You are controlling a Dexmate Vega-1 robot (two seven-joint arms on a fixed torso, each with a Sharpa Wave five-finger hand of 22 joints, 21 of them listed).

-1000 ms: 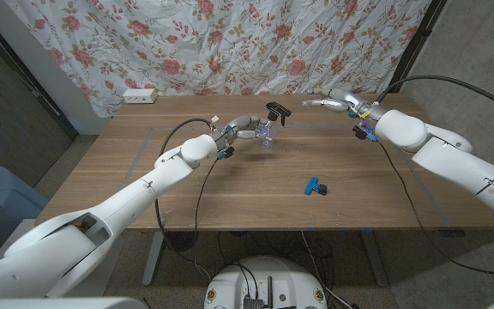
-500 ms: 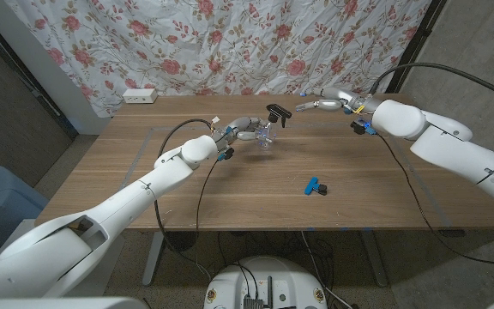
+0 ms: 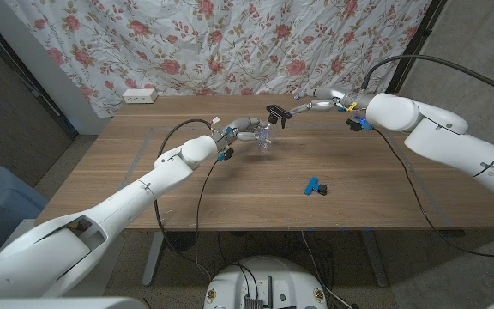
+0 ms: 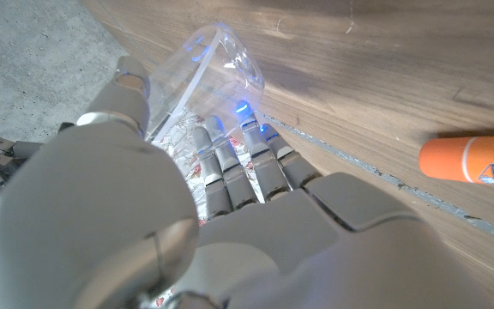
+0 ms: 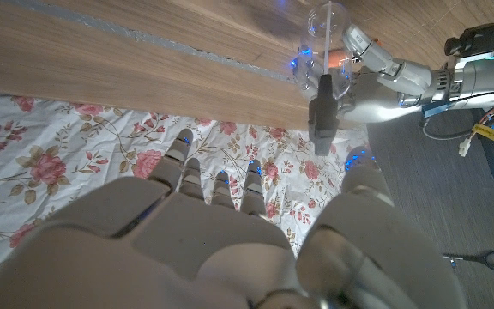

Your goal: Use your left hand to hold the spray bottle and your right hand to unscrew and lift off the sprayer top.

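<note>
One spray bottle [image 3: 265, 137], left hand [image 3: 245, 128] gripping it.

Place: makeshift lab — robot test room
Signs: floral sheet [image 3: 230, 43] backdrop, bare wall [image 3: 478, 43], table [image 3: 256, 189] — cables [image 3: 197, 197]

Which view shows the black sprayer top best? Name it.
The head view: the sprayer top stands clear above the spray bottle in the left robot hand. The right wrist view shows it larger but turned; the left wrist view shows the clear bottle body.

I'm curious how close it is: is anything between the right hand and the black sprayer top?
Nothing. In the head view a short bare gap separates the right hand from the sprayer top on the clear bottle held by the left hand.
</note>
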